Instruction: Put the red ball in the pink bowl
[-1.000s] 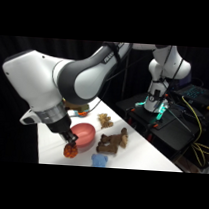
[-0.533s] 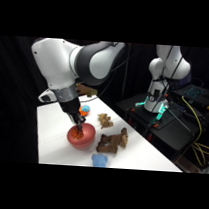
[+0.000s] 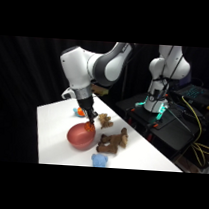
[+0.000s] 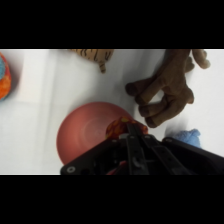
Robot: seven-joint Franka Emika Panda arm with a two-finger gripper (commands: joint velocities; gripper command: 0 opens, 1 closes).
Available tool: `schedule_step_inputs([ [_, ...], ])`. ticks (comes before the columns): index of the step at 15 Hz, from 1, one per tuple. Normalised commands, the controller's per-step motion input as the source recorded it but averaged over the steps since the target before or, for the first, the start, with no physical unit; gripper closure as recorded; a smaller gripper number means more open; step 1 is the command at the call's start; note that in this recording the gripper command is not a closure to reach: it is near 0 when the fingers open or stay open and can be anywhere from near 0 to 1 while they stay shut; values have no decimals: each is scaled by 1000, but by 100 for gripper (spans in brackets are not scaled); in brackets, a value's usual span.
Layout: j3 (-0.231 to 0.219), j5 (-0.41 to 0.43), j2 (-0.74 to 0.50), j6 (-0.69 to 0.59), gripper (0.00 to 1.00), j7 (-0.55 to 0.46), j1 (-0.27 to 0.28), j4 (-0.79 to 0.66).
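Note:
The pink bowl (image 3: 79,136) sits on the white table near its front left, and in the wrist view the bowl (image 4: 85,135) fills the lower middle. My gripper (image 3: 88,120) hangs just over the bowl's right rim, shut on the red ball (image 3: 89,125). From the wrist, the speckled red ball (image 4: 115,128) shows at the tips of my gripper (image 4: 126,132), above the bowl's right edge.
Two brown plush toys (image 3: 112,141) (image 3: 105,121) lie right of the bowl, one large in the wrist view (image 4: 170,90). A light blue soft toy (image 3: 100,160) is at the table's front edge. An orange-and-blue toy (image 3: 80,111) lies behind the bowl.
The arm has swung from the table's front left corner back and to the right, carrying the red ball to a spot over the bowl's right rim.

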Motion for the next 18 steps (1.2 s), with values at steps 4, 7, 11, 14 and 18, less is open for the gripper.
schedule_step_inputs([
  [4, -10, 93, -297, 147, 0, 51, 34, -302],
  [7, -15, 97, -239, 159, 0, 30, 34, -258],
  [11, -17, 100, -178, 156, 0, 22, 33, -188],
  [14, -20, 88, -296, 152, 0, 22, 34, -231],
  [18, -36, 63, -429, 154, 0, 30, 37, -321],
])
